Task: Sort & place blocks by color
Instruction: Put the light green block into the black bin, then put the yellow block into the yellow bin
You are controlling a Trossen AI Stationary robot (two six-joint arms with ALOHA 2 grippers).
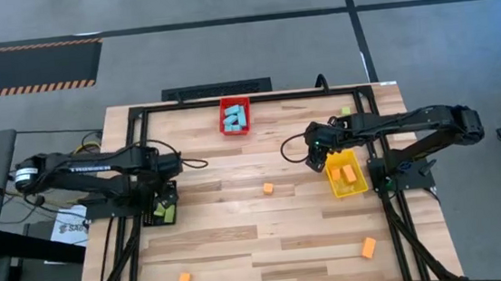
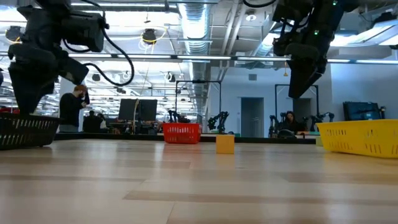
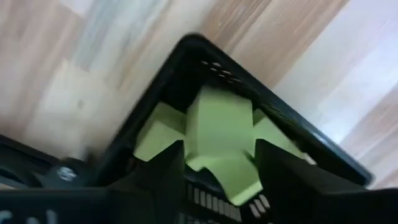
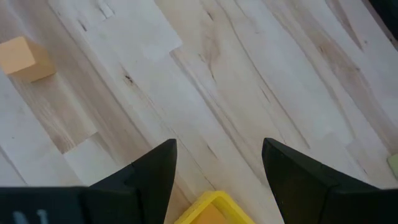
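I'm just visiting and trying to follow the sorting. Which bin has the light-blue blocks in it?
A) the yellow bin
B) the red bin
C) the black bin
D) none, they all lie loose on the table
B: in the high view the light-blue blocks lie inside the red bin at the table's far edge, while the yellow bin holds orange ones.

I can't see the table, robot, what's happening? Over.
Left gripper over black bin, green blocks below its fingers. Right gripper open by yellow bin. Nothing blocking.
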